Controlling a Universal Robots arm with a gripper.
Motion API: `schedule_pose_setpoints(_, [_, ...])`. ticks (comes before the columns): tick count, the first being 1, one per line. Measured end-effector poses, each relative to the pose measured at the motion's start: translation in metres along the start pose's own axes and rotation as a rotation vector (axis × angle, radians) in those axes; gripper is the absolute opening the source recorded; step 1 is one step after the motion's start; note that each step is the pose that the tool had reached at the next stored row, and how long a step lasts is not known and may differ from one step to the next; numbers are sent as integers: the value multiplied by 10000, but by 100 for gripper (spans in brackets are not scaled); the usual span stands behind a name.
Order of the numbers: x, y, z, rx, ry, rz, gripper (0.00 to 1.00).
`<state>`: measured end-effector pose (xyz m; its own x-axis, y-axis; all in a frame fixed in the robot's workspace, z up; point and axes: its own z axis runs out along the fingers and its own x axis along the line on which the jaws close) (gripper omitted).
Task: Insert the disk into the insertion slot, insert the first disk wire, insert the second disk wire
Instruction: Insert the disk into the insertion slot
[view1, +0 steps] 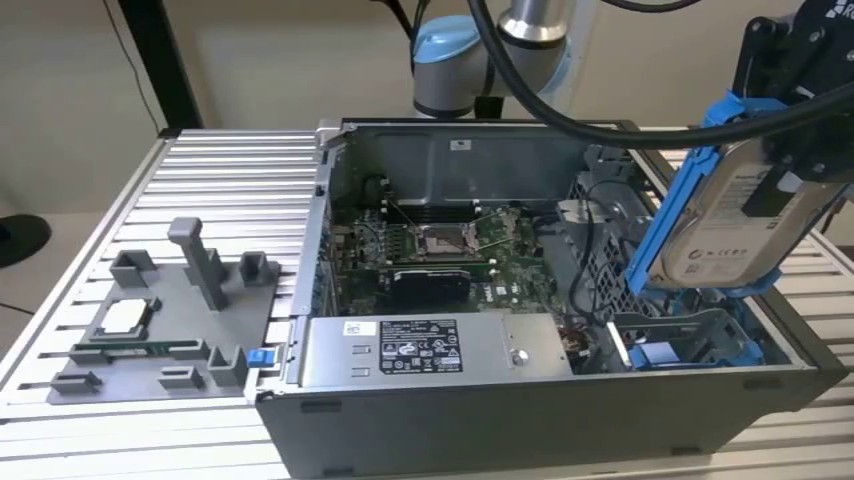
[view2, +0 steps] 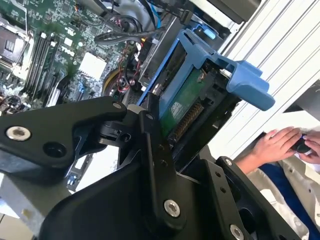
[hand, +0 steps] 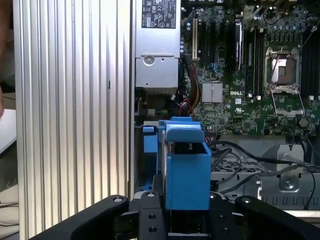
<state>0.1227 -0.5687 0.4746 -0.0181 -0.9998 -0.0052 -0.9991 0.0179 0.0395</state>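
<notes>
One disk up in the air, one slot waiting open below it!

The single gripper (view1: 790, 150) is clamped on the disk (view1: 727, 215), its black fingers (hand: 150, 215) pressed against either side of the blue carrier, as both wrist views show (view2: 197, 95). The disk hangs tilted at the exterior view's right, over the open computer case (view1: 534, 415). Its low end is just above the insertion slot (view1: 683, 345), not yet between the blue rails. I cannot tell whether they touch. Inside the case sit one motherboard (view1: 441, 250) and one grey power-supply box (view1: 400, 345). At the exterior view's left, one grey fixture (view1: 160, 320) lies on the ribbed table (view1: 227, 180). In the second wrist view, a person's two hands (view2: 272, 145) rest beyond the table edge.
</notes>
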Motion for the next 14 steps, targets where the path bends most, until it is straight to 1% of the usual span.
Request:
schedule_pose_setpoints(7, [1,-2,4,0,-3,0,0])
schedule_pose_setpoints(11, [9,-4,28,0,-23,-1,0])
schedule_pose_setpoints(14, [35,-6,53,-1,-45,1,0])
